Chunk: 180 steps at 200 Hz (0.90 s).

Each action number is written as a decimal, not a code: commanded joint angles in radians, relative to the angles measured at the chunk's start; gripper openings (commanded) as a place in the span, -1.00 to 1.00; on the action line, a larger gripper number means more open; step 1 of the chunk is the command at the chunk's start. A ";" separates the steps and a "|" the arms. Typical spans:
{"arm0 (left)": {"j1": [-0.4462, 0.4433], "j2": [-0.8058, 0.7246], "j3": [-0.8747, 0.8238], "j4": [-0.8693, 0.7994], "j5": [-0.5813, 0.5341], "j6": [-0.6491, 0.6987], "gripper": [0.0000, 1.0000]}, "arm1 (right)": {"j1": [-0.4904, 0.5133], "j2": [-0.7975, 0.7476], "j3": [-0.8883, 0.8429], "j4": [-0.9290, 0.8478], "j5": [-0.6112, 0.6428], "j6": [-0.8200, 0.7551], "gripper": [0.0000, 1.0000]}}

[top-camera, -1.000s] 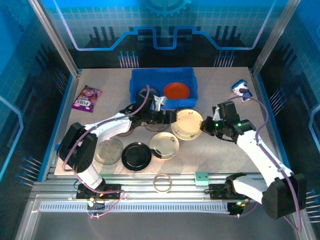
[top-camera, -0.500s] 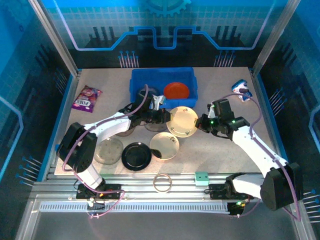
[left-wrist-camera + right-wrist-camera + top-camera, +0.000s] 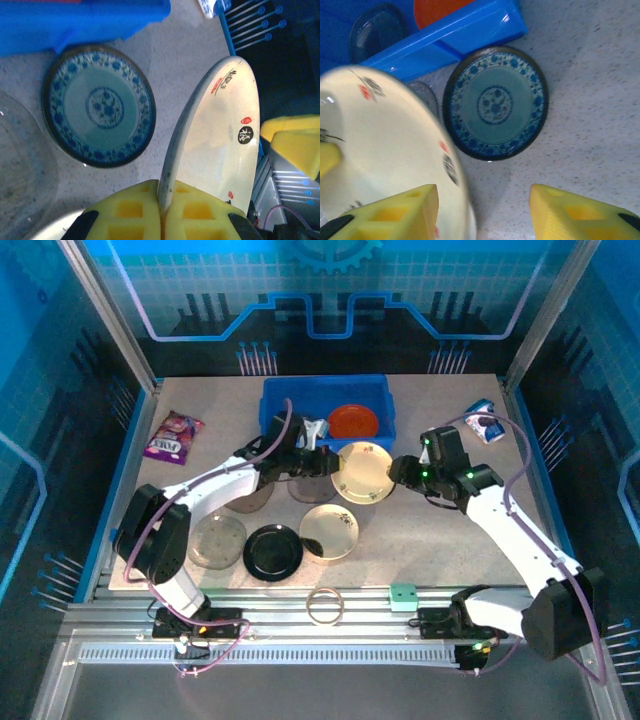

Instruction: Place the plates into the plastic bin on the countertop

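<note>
Pinching the near rim of the cream plate (image 3: pixel 220 145), the left fingers (image 3: pixel 132 212) hold it tilted on edge over the bench (image 3: pixel 175 65). The right fingers (image 3: pixel 570 212) stand parted, with the plate's far rim just beside one of them. Beyond both pairs, the blue patterned plate (image 3: pixel 495 102) lies flat beside the plastic bin (image 3: pixel 460 40), which holds an orange plate (image 3: pixel 353 421).
</note>
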 commanded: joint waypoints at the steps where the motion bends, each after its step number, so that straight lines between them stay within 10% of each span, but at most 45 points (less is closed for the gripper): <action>1: 0.030 0.013 0.106 -0.062 -0.016 0.041 -1.00 | 0.011 -0.052 -0.006 -0.026 0.089 -0.012 -0.01; 180: 0.208 0.401 0.692 -0.109 -0.056 -0.071 -1.00 | -0.003 -0.018 -0.053 0.042 0.022 0.046 -0.06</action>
